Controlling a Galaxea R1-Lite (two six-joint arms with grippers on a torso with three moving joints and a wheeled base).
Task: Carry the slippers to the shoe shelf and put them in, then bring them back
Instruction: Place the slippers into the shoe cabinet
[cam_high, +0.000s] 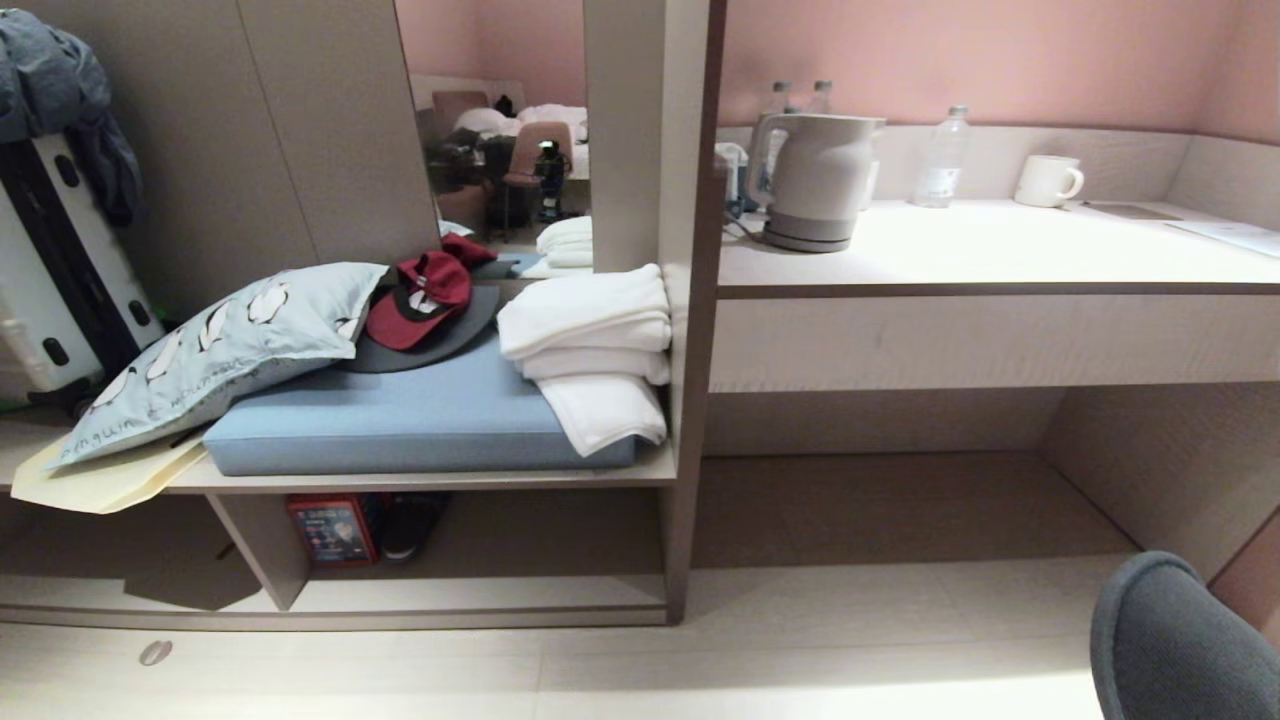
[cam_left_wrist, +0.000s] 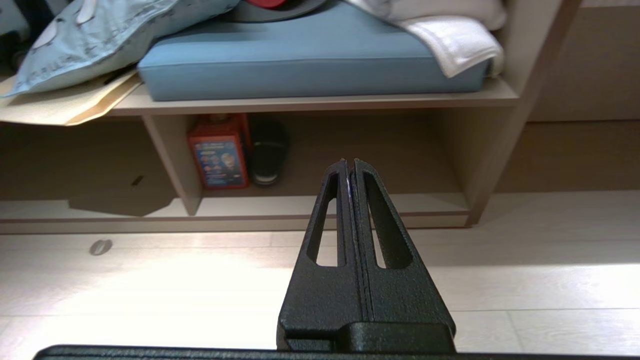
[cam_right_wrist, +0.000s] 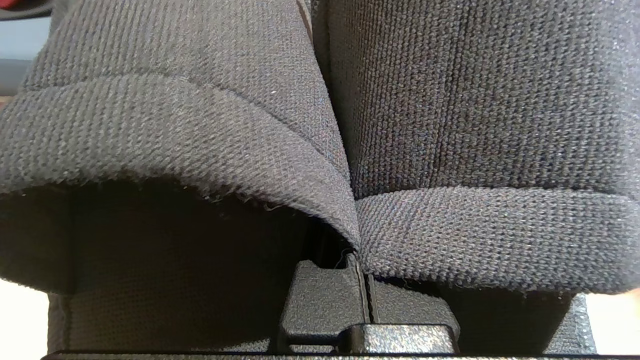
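Two black knitted slippers (cam_right_wrist: 175, 115) fill the right wrist view side by side, openings toward the camera. My right gripper (cam_right_wrist: 364, 280) is shut on their two adjoining inner walls, one finger inside each slipper; its fingertips are hidden by the fabric. One rounded slipper toe (cam_high: 1170, 640) shows at the lower right of the head view. The shoe shelf (cam_high: 500, 595) is the low open compartment under the bench, left of the desk recess. My left gripper (cam_left_wrist: 349, 162) is shut and empty, held above the floor in front of the shoe shelf (cam_left_wrist: 325, 205).
A red box (cam_high: 332, 528) and a dark shoe (cam_high: 410, 525) stand inside the shelf by its upright divider (cam_high: 262, 545). On the bench lie a blue cushion (cam_high: 400, 420), pillow (cam_high: 220, 350), red cap (cam_high: 420, 300) and white towels (cam_high: 590, 350). A kettle (cam_high: 815, 180) stands on the desk.
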